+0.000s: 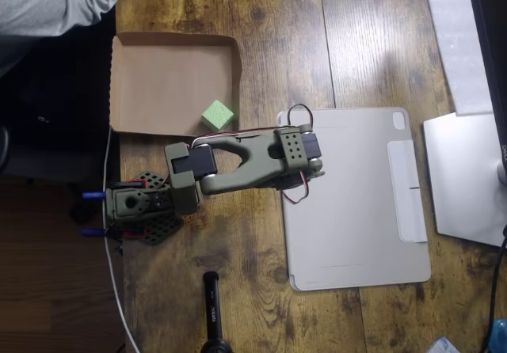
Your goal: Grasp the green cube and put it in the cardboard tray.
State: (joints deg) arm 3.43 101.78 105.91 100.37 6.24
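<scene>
Overhead view | arm folded over table | green cube in cardboard tray | pincer state unclear

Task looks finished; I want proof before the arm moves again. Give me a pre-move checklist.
1. Green cube inside the cardboard tray: ok, near its lower-right corner in the overhead view.
2. Cube free of the arm: ok, the folded arm lies just below it, apart.
3. Tray fully on the table: cannot tell, its left wall sits at the table's edge.
4. Person's sleeve away from the tray: ok.
</scene>
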